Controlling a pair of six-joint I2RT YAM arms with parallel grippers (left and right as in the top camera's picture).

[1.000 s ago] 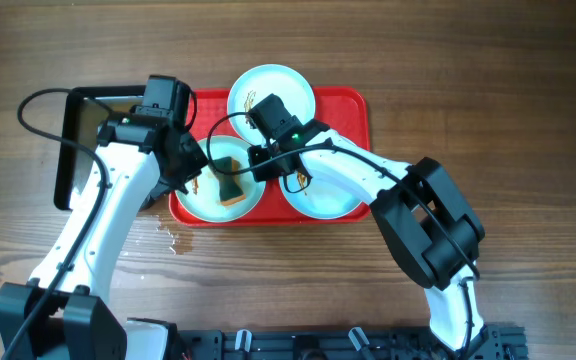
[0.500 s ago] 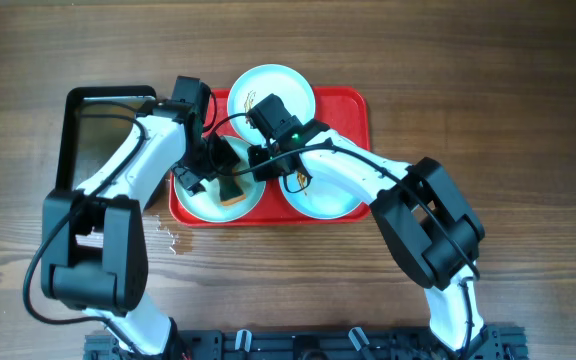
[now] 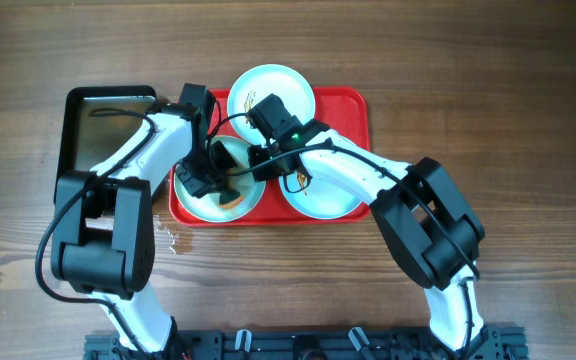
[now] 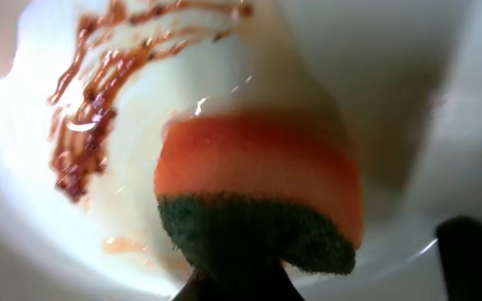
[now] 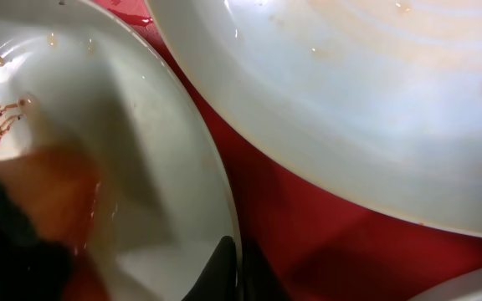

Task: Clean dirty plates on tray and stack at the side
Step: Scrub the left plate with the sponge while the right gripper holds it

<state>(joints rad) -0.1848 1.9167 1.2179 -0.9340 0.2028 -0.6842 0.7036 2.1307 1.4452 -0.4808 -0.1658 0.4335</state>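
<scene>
Pinning one plate (image 3: 192, 205) by its rim to the tray (image 3: 353, 108) beneath, the right gripper (image 5: 234, 267) sat closed on that edge — likely a brace — while the left gripper (image 3: 211, 180), clamped on the sponge (image 4: 258, 196), held it just short of the brown smear (image 4: 82, 117) ahead.

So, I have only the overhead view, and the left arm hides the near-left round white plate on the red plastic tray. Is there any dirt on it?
Observer: Yes. The left wrist view shows a brown-red smear on the near-left plate.
Operator: I see something orange there. What is it?
Observer: An orange sponge with a dark green scrub face. It is right beside the smear, with white plate showing between them.
Operator: And the right side?
Observer: In the right wrist view the right gripper pinches that plate's rim, and the red tray shows beside it.
</scene>
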